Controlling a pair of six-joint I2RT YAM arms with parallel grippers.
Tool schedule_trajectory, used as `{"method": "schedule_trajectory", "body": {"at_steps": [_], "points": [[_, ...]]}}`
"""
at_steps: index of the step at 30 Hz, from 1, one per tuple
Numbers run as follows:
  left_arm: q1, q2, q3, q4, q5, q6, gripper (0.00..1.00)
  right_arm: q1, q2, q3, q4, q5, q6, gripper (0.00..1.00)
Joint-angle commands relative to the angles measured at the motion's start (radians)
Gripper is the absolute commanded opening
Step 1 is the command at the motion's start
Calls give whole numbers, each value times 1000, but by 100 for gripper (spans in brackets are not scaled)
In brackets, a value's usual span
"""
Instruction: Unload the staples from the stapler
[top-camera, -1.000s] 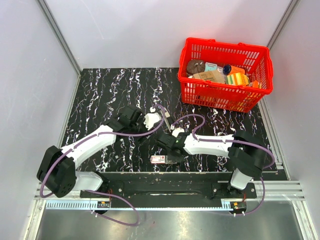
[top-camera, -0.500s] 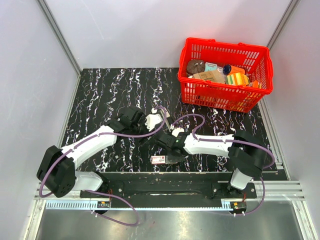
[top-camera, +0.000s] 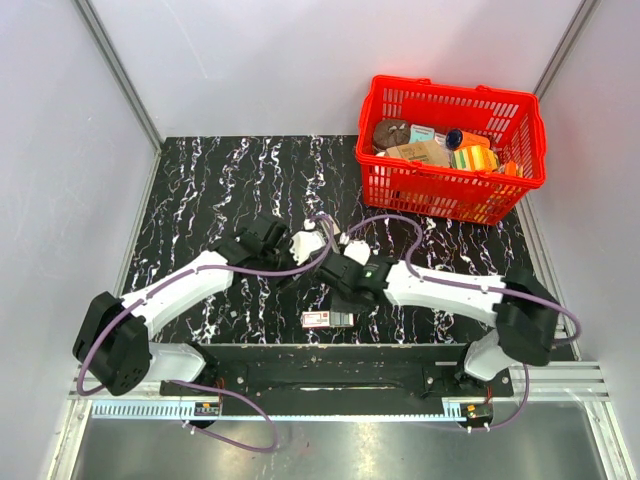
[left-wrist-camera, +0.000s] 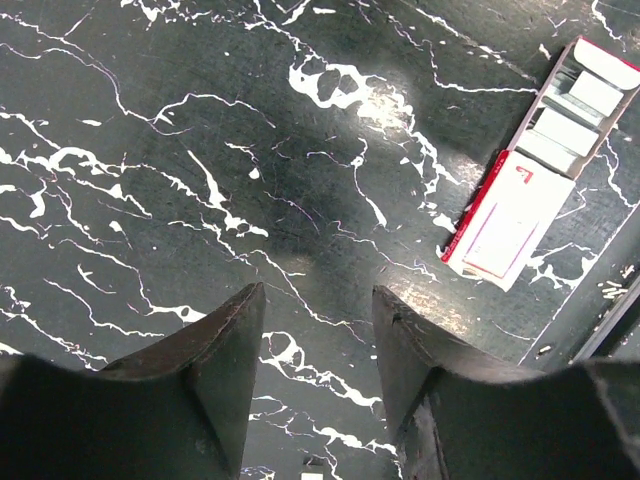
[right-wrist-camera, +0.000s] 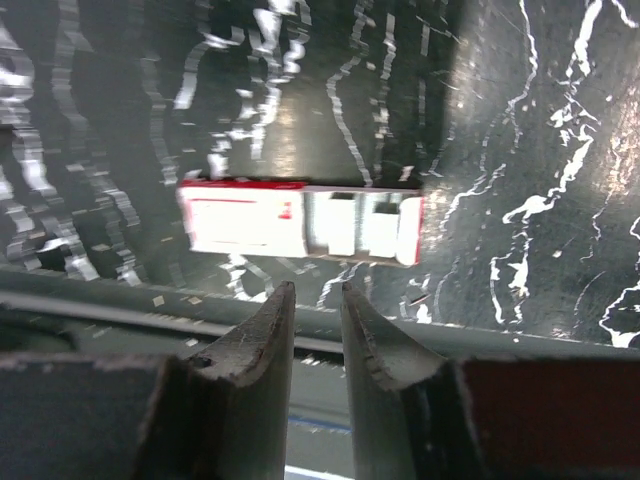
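The white stapler does not show clearly in any view; it is hidden or out of view. My left gripper (top-camera: 296, 262) (left-wrist-camera: 318, 300) is open and empty, low over the black marbled table. My right gripper (top-camera: 342, 300) (right-wrist-camera: 318, 290) has its jaws a narrow gap apart with nothing between them, just above the table's front edge. A small flat red-and-white box (top-camera: 328, 318) lies beside it, its inner tray slid partly out. The box also shows in the left wrist view (left-wrist-camera: 540, 160) and, blurred, in the right wrist view (right-wrist-camera: 300, 222).
A red basket (top-camera: 450, 150) full of small goods stands at the back right. The black metal rail (top-camera: 330, 355) runs along the table's near edge, right under the right gripper. White walls close in both sides.
My right arm has swung, its elbow going right and its wrist moving a little up and to the right above the box. The left arm has hardly moved.
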Motion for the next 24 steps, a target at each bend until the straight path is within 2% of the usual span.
{"method": "schedule_trajectory", "body": {"at_steps": [1, 3, 5, 7, 8, 11, 15, 24], "points": [[-17, 2, 13, 1, 26, 36, 52, -8, -132, 46, -27, 46, -13, 29], [-27, 4, -1, 6, 23, 55, 53, -29, -168, -7, -24, 46, -7, 25], [-46, 10, -13, 9, 26, 79, 56, -91, -210, -119, 34, -20, 0, 19], [-78, 30, -25, 7, 2, 102, 59, -161, -274, -293, 204, -122, 13, 9], [-104, 39, -31, 7, -29, 113, 60, -199, -308, -375, 298, -187, 27, 8], [-167, 71, -77, 41, -99, 138, 61, -295, -368, -529, 478, -342, 65, 14], [-196, 96, -117, 102, -159, 167, 61, -336, -373, -619, 614, -420, 67, 22], [-216, 94, -155, 156, -184, 173, 62, -375, -284, -692, 825, -492, 107, 24]]}}
